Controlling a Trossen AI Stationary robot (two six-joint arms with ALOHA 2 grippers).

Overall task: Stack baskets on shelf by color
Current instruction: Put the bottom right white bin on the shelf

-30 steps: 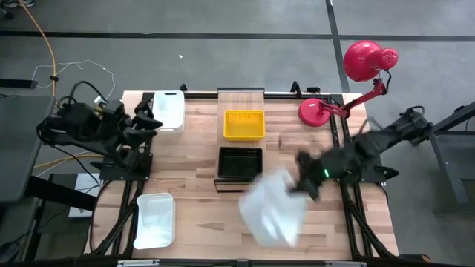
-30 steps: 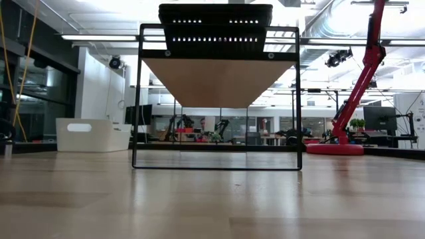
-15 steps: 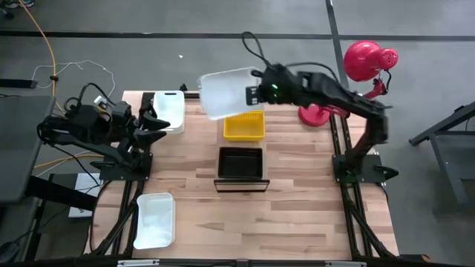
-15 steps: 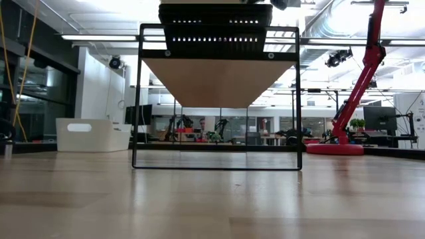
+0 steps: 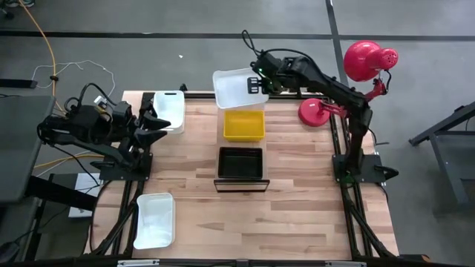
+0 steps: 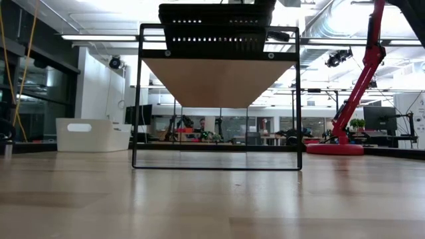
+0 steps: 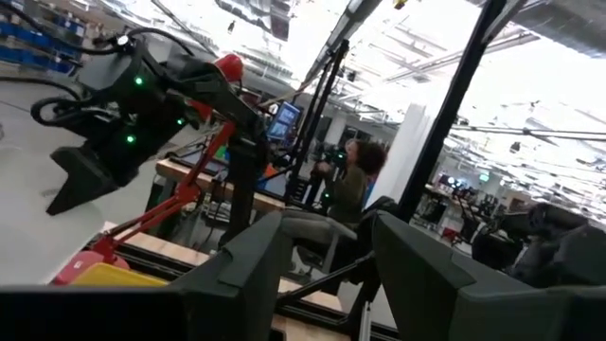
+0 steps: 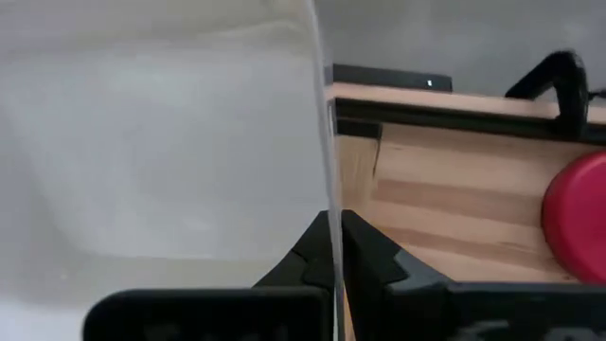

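My right gripper (image 5: 257, 83) is shut on a white basket (image 5: 236, 89) and holds it in the air over the far end of the shelf (image 5: 241, 144). On the shelf's board sit a yellow basket (image 5: 243, 124) and, nearer, a black basket (image 5: 240, 163). Each rests on its bottom. The low view shows the black basket (image 6: 216, 26) on top of the shelf's dark frame. My left gripper (image 5: 154, 122) waits open at the table's left, beside another white basket (image 5: 171, 110). Nothing lies between its fingers (image 7: 248, 275). My right gripper pinches the held white basket's thin side wall (image 8: 324, 189), on the side toward the table's right, with one finger inside the basket and one outside. The fingers (image 8: 374, 256) come from the right, slanting down. The basket is lifted clear of shelf and table.
A third white basket (image 5: 154, 219) lies at the table's near left corner. A red desk lamp (image 5: 369, 61) with its round base (image 5: 315, 111) stands at the far right, close to my right arm. Bare tabletop lies to the near right of the shelf.
My right gripper has swung the white basket from high over the table's near right, across to the far edge. It then moved a little rightward, over the shelf's far end. The basket has turned about on the way. The gripper stayed shut.
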